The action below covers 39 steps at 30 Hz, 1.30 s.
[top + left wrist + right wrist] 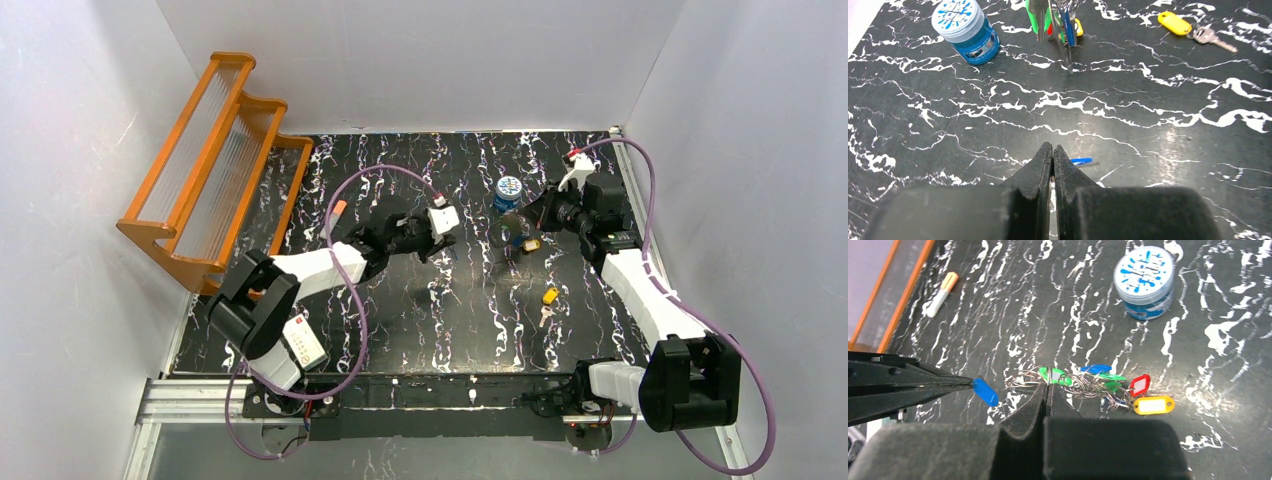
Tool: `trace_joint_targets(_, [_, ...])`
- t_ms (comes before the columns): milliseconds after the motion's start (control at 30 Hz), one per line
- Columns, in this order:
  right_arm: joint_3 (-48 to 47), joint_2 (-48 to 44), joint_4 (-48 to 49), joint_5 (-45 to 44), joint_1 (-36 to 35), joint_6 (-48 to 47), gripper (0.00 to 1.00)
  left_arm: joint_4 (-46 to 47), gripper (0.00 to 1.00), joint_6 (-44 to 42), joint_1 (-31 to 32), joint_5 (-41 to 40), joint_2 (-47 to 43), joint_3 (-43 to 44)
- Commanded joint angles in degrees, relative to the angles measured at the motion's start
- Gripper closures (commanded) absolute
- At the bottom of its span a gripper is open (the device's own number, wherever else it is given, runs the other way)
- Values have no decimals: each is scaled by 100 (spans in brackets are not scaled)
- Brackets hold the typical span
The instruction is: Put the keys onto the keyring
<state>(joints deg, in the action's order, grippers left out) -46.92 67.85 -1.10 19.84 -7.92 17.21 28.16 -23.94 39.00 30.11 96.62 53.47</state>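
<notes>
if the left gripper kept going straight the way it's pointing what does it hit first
Most likely the bunch of keys that the right gripper holds straight ahead; nothing shows in between, though depth is unclear.

**A robotics lab test cell, seen from above**

Two robot arms, left (320, 265) and right (650, 295), stand bolted to an aluminium rail (190, 400) at the near edge of a black, white-veined bench (420, 320). Plain white panels (420, 60) box it in on three sides. Purple cables (357, 330) loop along both arms, and an orange stepped rack (215, 160) sits at the far left, marking a staged research rig.
</notes>
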Motion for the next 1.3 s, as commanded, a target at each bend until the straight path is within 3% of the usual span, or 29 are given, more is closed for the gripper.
trace_joint_targets(0, [-51,69,654,972,13,-8,99,338,100,659,2,-155,-791,-511])
trace_joint_targets(167, [124,185,845,1888,-256,-407,99,566,100,1059,-7,-493,-1841,-1346])
trace_joint_targets(467, [803,-402,1275,1522,-1791,-2255,99,503,100,1905,-33,-994,-3953,-2622])
trace_joint_targets(733, [875,-192,1234,2004,-2771,-3405,99,-45,100,2099,-31,-826,-5234,-3169])
trace_joint_targets(967, [950,-93,1476,1931,-3120,-3768,99,-311,100,2173,-34,-523,-5408,-3204])
trace_joint_targets(1267, [1132,-188,1510,1638,-3152,-3771,99,-73,100,2351,-28,-1050,-4462,-3230])
